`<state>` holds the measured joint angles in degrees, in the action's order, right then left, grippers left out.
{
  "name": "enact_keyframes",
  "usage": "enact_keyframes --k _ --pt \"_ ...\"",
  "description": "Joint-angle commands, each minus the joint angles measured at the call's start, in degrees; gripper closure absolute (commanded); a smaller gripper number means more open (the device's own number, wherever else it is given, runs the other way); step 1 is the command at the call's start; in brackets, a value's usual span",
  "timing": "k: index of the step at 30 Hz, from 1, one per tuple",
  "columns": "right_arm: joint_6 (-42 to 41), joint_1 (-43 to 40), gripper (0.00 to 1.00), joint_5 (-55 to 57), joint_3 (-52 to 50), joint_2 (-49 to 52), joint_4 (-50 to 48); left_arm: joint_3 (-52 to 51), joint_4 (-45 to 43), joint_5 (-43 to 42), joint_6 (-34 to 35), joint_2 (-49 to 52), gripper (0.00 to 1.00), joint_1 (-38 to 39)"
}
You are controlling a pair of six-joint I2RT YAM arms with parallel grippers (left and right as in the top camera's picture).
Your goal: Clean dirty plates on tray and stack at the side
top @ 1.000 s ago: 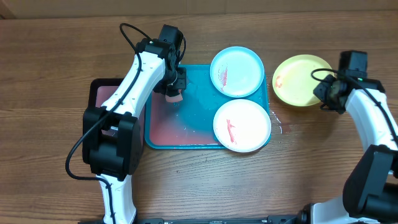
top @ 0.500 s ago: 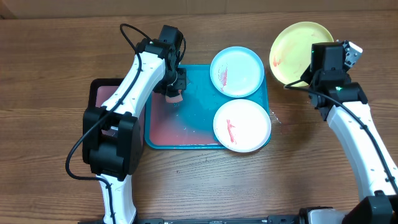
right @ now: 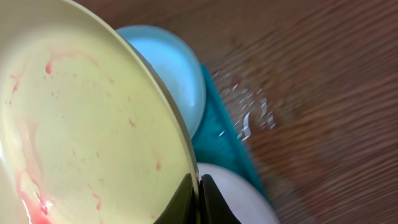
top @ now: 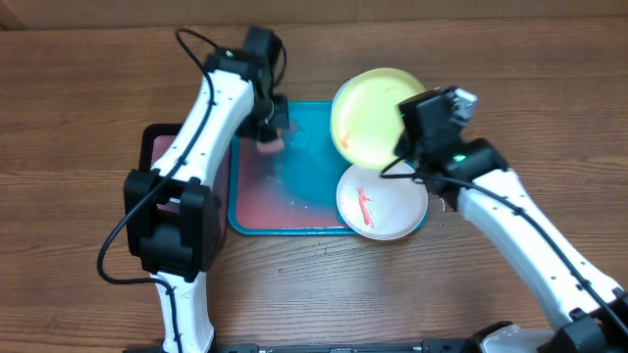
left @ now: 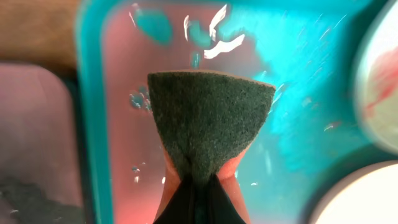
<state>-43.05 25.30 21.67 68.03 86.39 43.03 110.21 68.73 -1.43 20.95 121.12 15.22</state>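
Overhead, your left claw (top: 270,132) is holding a small sponge (top: 272,147) over the large teal-blue rectangular plastic tray (top: 309,181). Your right claw (top: 402,145) is carrying the yellow-green round plastic plate (top: 368,113) above the tray's far right corner, near the red-streaked white plate (top: 388,196). In the left wrist view, the claw is pinching the sponge's green pad. In the right wrist view, the claw is clamping the yellow-green rim above the light blue plate (right: 177,71).

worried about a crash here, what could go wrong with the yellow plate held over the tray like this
1. The right hand pinches the yellow plate only by its rim, above the light blue plate; it might slip and hit it.
2. The left hand, holding the sponge, is over the same tray; the arms could collide.
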Motion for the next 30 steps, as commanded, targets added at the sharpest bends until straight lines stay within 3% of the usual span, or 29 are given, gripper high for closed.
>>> enact_keyframes --k 1,6,17,19,26,30 --pt "-8.7 2.8 0.96 -0.8 0.3 3.1 -1.0 9.4 3.1 3.3 2.7 -0.4 0.96 -0.6" --pt "-11.5 8.4 0.96 -1.6 0.3 8.4 -6.3 18.9 8.3 8.5 7.6 -0.4 0.96 -0.6" --pt "-13.4 13.5 0.96 -7.6 0.3 20.2 -16.0 18.6 9.5 9.5 11.2 -0.4 0.96 -0.6" --pt "-11.2 13.5 0.94 -9.7 0.3 20.2 -16.4 18.6 9.4 9.6 11.2 -0.4 0.96 -0.6" --pt "1.9 13.4 0.73 -18.9 1.4 20.2 -17.7 18.6 9.5 9.6 11.2 -0.4 0.96 -0.6" --pt "8.0 11.9 0.68 -19.1 5.3 20.2 -13.2 18.6 9.7 9.5 11.2 -0.4 0.96 -0.5"
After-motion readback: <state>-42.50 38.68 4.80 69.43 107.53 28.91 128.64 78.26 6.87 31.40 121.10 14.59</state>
